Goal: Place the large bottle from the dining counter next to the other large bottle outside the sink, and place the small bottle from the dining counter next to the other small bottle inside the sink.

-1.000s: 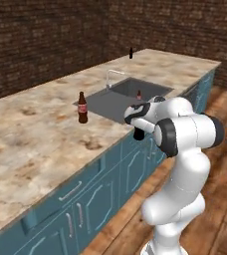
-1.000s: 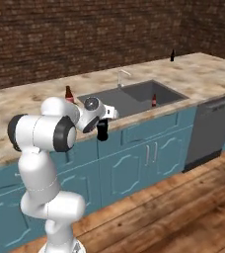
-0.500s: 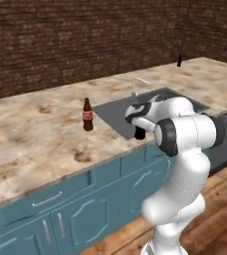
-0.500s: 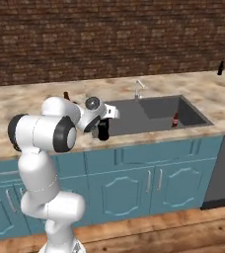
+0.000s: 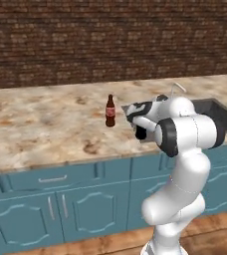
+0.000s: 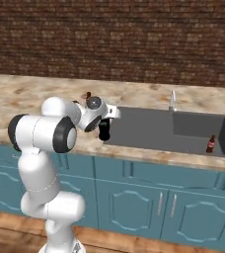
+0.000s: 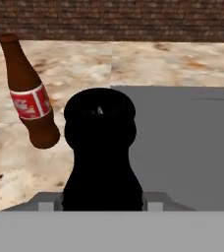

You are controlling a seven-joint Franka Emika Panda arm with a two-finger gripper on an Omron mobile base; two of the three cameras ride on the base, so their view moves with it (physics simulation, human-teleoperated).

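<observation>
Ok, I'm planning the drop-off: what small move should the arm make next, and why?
Probably reach forward and left, carrying the black bottle toward the brown bottle standing on the counter. The gripper holds it near the counter's front edge, by the sink corner, apart from that bottle.

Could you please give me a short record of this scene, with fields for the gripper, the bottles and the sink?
gripper: shut on black bottle
black bottle: held near the sink's edge
brown bottle with red label: upright on counter, beside sink
small reddish bottle: standing inside sink
sink: dark basin, faucet behind
</observation>
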